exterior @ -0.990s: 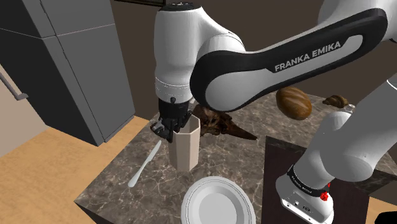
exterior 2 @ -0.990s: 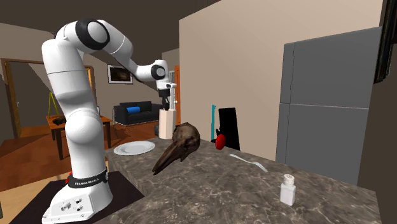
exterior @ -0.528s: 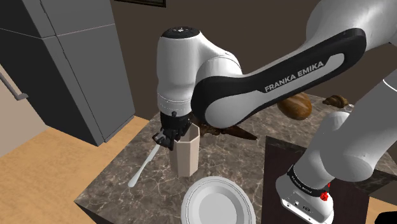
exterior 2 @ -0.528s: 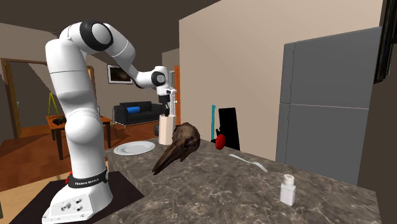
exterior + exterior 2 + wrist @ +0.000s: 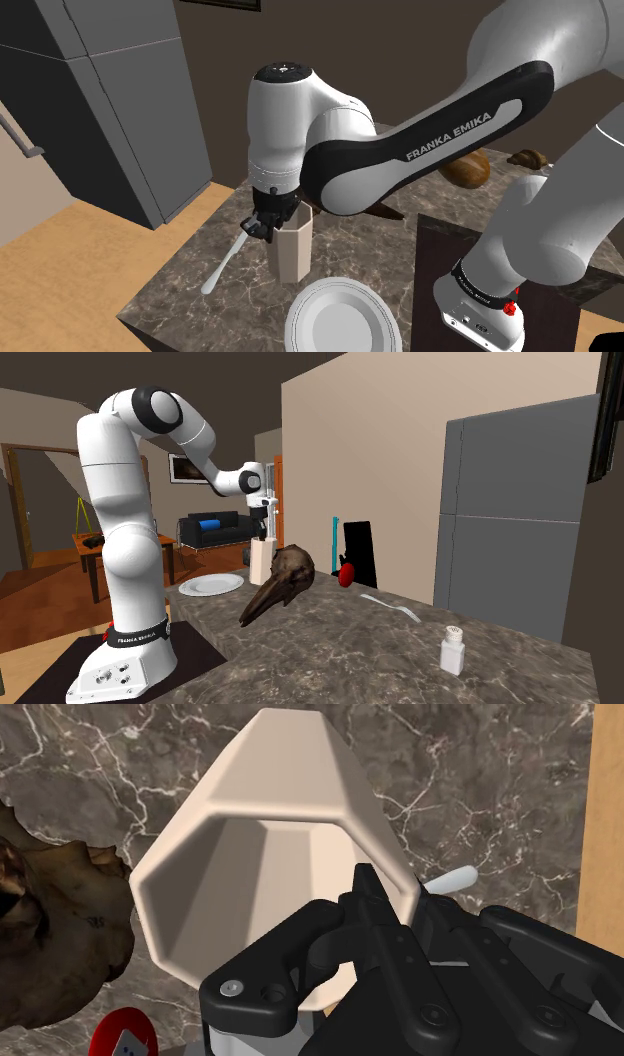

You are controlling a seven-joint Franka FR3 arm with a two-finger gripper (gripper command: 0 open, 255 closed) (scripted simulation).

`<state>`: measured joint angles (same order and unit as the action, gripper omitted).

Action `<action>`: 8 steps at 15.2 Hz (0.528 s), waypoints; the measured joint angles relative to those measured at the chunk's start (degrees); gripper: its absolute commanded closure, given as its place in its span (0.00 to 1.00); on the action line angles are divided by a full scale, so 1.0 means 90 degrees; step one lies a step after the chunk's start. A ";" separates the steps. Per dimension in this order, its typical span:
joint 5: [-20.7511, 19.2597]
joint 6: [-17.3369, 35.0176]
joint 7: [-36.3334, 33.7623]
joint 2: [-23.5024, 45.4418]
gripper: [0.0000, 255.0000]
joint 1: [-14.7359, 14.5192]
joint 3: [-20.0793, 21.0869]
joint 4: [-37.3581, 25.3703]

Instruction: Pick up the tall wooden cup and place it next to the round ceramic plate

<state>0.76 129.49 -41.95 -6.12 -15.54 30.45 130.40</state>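
Showing a matt, plain beige cup point(image 5: 295, 250), a smooth white plate point(image 5: 340, 322) and a dark, white-veined marble surface point(image 5: 190, 290).

White capital letters reading "FRANKA EMIKA" run along the dark cover of the arm's forearm link point(image 5: 450, 137) in the shoulder view, slanting upward toward that view's right. In the second exterior view a black band point(image 5: 130, 637) around the foot of the arm, just above its white base, carries a short line of white lettering that looks like the same two words, though it is too small to read with certainty. In the wrist view a red object point(image 5: 125, 1039) bears a white patch with tiny blue marks that cannot be read.
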 measured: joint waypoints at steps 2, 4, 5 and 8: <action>-0.0001 0.0003 -0.0002 0.0001 1.00 0.0000 0.0001 0.0001; 0.0000 0.0004 -0.0001 -0.0001 0.00 0.0000 0.0000 0.0001; 0.0000 0.0004 0.0000 -0.0002 0.00 0.0000 0.0000 0.0000; 0.0000 0.0004 0.0000 -0.0002 0.00 0.0000 0.0000 0.0000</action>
<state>0.75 129.52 -41.95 -6.14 -15.53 30.45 130.39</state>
